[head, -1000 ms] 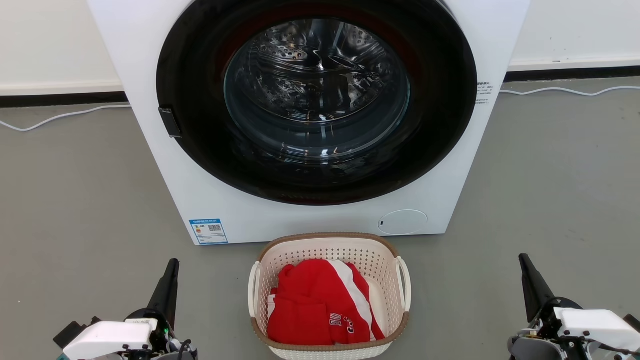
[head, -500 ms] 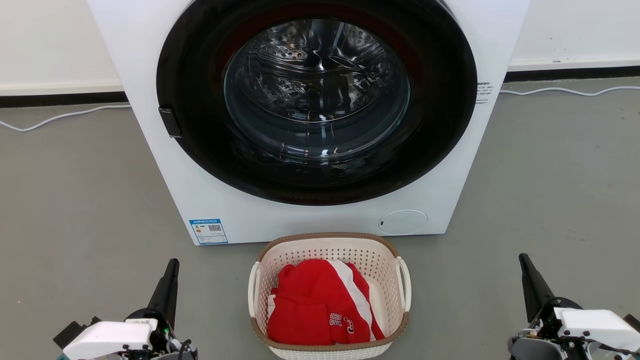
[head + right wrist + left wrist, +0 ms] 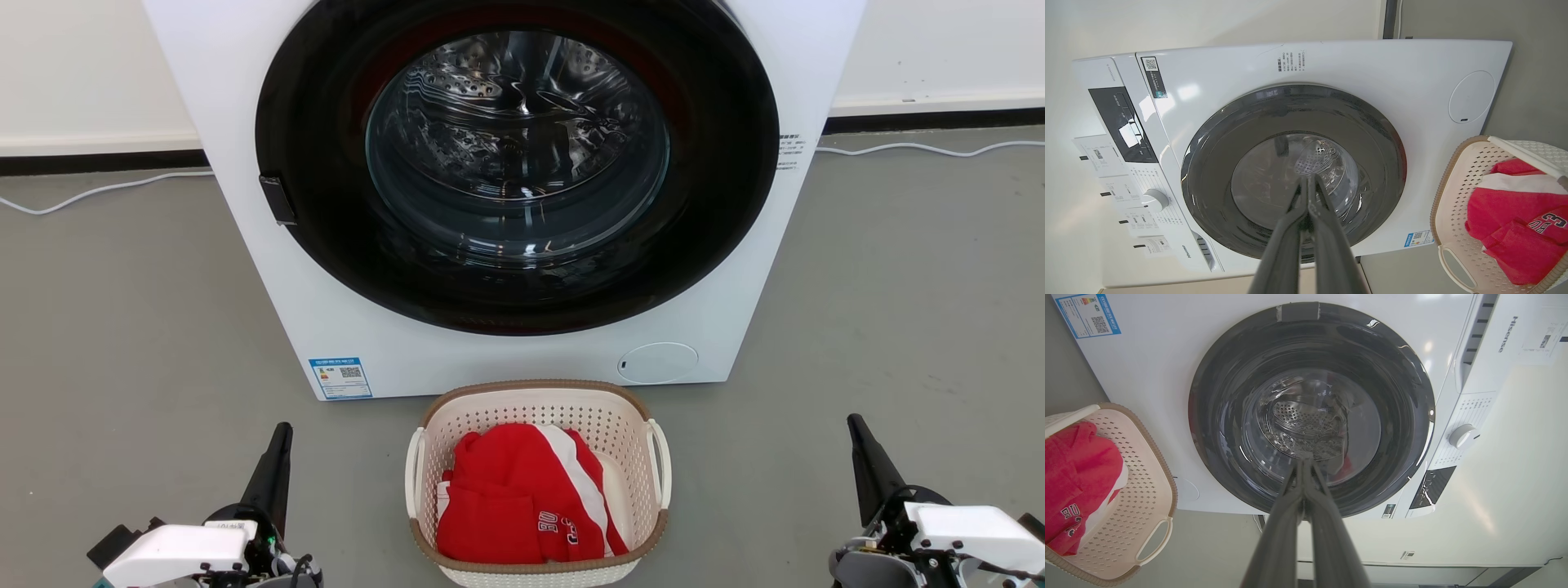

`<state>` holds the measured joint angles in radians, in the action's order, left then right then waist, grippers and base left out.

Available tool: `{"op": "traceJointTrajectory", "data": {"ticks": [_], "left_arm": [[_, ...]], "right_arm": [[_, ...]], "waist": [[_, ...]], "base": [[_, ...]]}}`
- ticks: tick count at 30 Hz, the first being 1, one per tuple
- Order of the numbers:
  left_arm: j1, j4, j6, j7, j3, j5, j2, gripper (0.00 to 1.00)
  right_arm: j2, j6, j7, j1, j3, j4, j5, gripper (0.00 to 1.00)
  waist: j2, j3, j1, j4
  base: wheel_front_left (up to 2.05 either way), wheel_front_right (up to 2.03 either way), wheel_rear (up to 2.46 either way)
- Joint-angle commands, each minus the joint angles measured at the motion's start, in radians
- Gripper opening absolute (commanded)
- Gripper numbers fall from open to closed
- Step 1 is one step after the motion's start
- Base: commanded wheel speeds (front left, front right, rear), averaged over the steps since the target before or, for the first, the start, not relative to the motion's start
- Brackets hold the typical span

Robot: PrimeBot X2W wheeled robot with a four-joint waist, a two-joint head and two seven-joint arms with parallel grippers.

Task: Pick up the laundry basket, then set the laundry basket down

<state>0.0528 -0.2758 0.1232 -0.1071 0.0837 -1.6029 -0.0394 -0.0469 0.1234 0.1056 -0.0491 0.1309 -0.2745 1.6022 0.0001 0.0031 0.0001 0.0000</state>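
The laundry basket (image 3: 602,421) rests on the grey floor just in front of the washer, cream-white and perforated, with a brown rim and white loop handles at its two sides. A red and white garment (image 3: 522,498) lies inside it. My left gripper (image 3: 282,433) is low at the left, well apart from the basket, its fingers pressed together and holding nothing. Off to the right, my right gripper (image 3: 855,426) is likewise shut and empty. The left wrist view has the basket (image 3: 1143,490) at its left edge, and the right wrist view has the basket (image 3: 1457,196) at its right edge.
A white front-loading washer (image 3: 392,359) with a dark round door (image 3: 718,204) stands right behind the basket. White cables (image 3: 922,149) run along the floor by the wall on both sides. Open grey floor (image 3: 122,327) spreads to the left and right of the washer.
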Motion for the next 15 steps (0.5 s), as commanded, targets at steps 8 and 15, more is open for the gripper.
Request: {"op": "traceJointTrajectory", "data": {"ticks": [8, 15], "left_arm": [[0.055, 0.031, 0.007, -0.006, 0.03, -0.006, -0.011, 0.0], [0.055, 0.031, 0.007, -0.006, 0.03, -0.006, -0.011, 0.0]], "right_arm": [[-0.003, 0.007, 0.008, -0.059, -0.017, 0.03, 0.006, 0.0], [-0.003, 0.007, 0.008, -0.059, -0.017, 0.03, 0.006, 0.0]], "waist": [[-0.0001, 0.0, 0.0, 0.0], [-0.0001, 0.0, 0.0, 0.0]], "base": [[0.0, 0.0, 0.0], [0.0, 0.0, 0.0]]}}
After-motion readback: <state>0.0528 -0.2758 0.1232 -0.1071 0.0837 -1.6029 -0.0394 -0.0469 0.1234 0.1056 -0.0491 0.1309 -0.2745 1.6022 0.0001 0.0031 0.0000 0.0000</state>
